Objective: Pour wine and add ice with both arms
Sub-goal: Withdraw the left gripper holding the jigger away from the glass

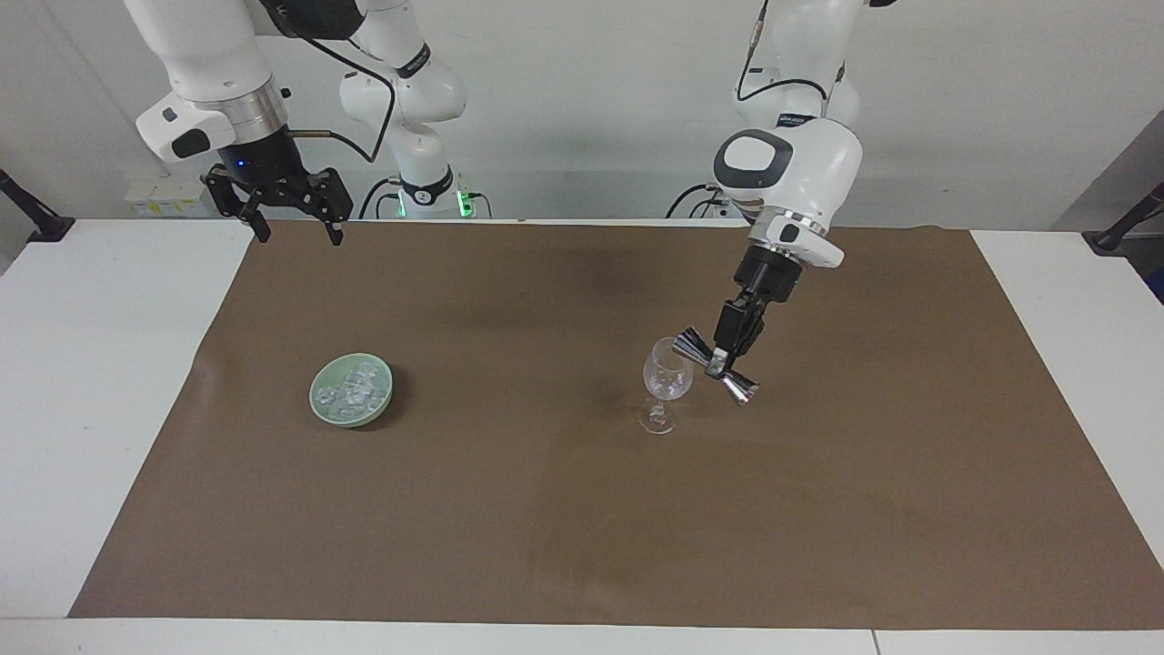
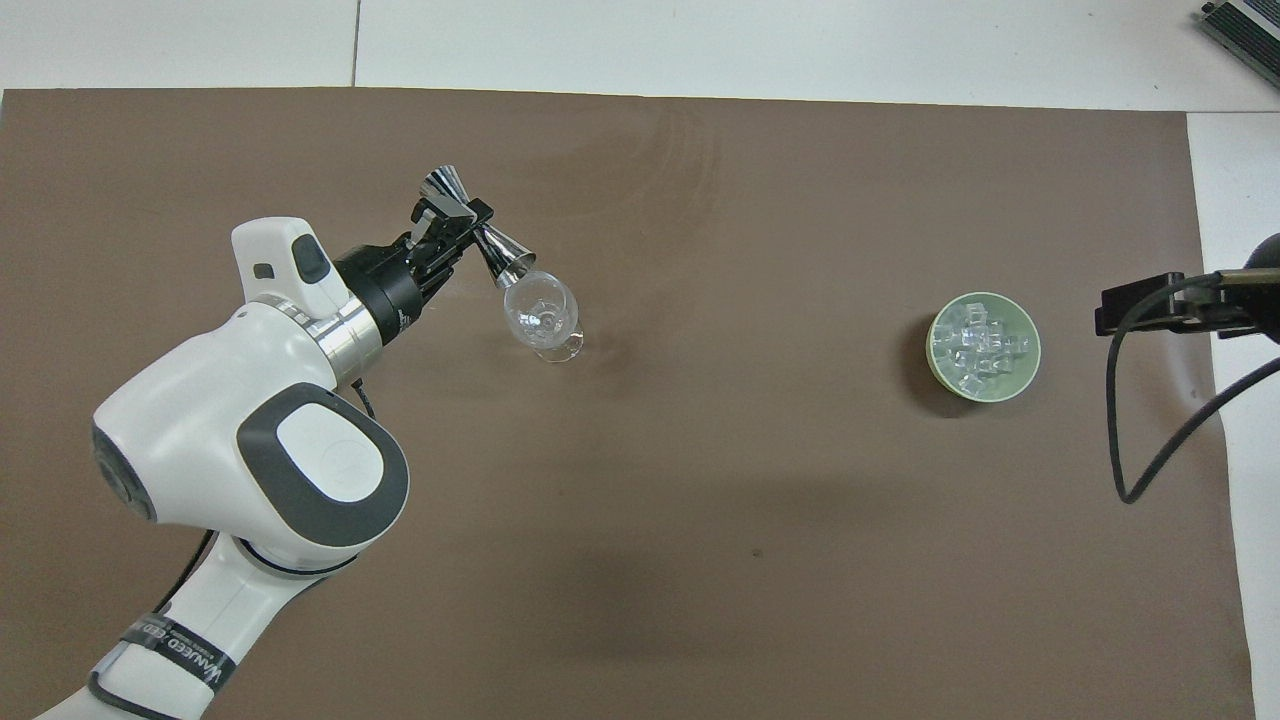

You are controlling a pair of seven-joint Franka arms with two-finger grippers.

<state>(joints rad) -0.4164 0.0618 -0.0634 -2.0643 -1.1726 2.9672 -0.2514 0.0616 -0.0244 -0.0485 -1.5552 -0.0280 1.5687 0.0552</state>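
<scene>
Pour step in hand. Left gripper [image 1: 725,357] is pinched on the waist of the steel jigger [image 1: 716,365], which is tilted with one cup at the rim of the glass [image 1: 667,380] and the other cup pointing up and away toward the left arm's end of the table. From overhead, the jigger mouth [image 2: 513,274] sits right at the glass rim [image 2: 541,312], at the edge farther from the robots; whether metal touches glass I cannot tell. No liquid stream is visible, and the glass contents cannot be read. The glass stands upright on the brown mat [image 1: 582,509], well apart from the dish [image 1: 351,389] holding the ice [image 1: 353,387], which lies toward the right arm's end. Right gripper [image 1: 291,226] waits with fingers spread and empty, raised over the mat's edge by its own base. Judgement for a clean pour: keep the pouring lip inside the rim's outline, not on its edge, so the wine falls into the bowl and not down the outside. Rotate at the wrist only and avoid sideways drift, since a stemmed glass is top-heavy and a nudge at the rim could tip it. Hold the tilt until draining stops, then level the jigger before lifting clear. Ice should wait until the left arm is out of the way.
</scene>
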